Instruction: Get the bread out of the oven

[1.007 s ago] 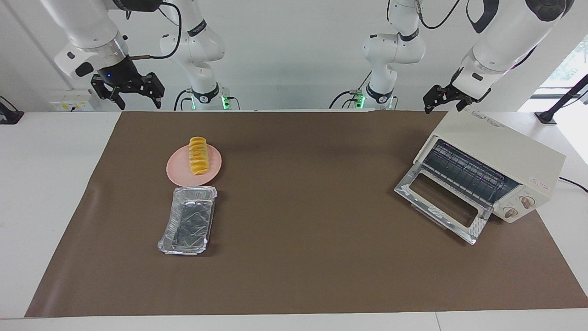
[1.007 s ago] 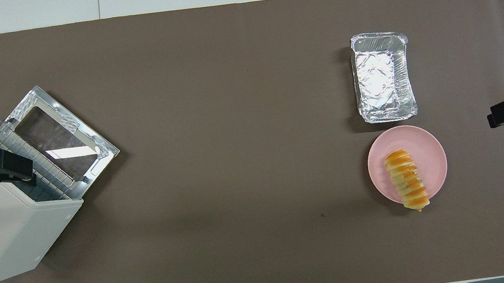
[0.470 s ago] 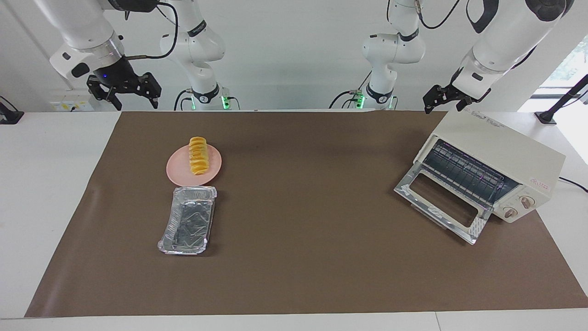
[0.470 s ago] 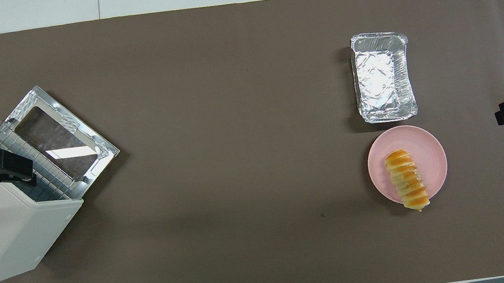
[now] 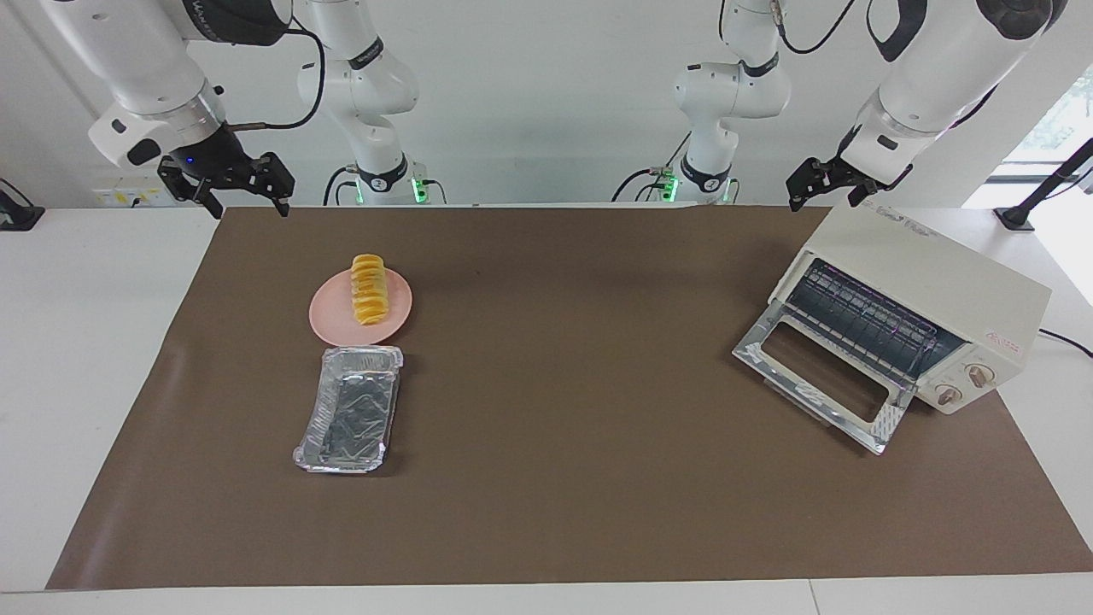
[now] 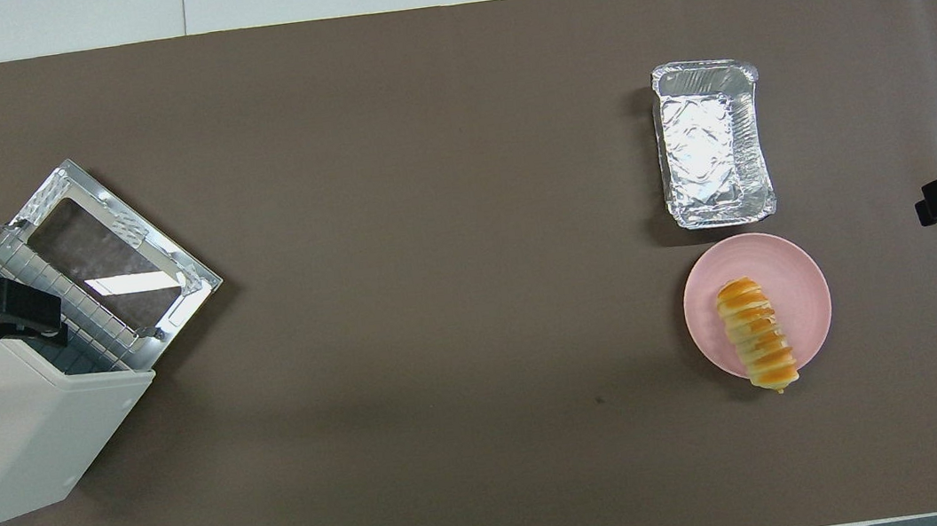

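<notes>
While both grippers hang open—bread sits plated.

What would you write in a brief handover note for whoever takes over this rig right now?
Left gripper: open, empty, over the oven.
Right gripper: open, empty, raised at its own end of the table.
Bread: lying on the pink plate, with the empty foil tray beside it, farther from the robots.
Done: bread is out; oven door down, rack bare.
Left: nothing apparent.
</notes>
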Robot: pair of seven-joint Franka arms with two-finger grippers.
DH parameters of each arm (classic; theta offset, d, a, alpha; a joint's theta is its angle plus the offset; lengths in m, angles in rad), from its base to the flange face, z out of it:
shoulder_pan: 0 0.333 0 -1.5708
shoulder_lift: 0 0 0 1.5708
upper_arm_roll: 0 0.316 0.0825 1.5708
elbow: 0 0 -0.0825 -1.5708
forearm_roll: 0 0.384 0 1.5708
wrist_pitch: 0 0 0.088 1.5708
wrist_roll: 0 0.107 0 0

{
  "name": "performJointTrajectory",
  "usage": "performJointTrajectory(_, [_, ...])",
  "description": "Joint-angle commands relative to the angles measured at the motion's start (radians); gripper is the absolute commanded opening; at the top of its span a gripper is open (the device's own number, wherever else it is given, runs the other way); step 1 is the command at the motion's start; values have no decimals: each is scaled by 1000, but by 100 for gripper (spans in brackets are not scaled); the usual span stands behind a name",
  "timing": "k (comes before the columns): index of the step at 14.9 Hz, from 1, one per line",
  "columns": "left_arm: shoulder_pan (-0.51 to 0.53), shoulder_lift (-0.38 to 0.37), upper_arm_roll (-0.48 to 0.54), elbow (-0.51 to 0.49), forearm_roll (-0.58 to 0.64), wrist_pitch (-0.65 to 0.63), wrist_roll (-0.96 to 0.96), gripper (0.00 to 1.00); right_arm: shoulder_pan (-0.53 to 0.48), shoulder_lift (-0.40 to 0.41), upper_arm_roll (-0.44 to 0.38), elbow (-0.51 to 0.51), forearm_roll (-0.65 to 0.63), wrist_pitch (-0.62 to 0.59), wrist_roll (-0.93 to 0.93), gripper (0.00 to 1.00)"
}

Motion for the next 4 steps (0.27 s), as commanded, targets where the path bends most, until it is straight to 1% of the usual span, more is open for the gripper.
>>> performJointTrajectory(1, [13, -20, -6, -13, -13, -10, 1, 100, -15, -14, 9, -17, -10, 16, -27, 100])
performJointTrajectory(4, [13, -20, -6, -13, -13, -10, 1, 100, -15, -14, 9, -17, -13, 15, -30, 100])
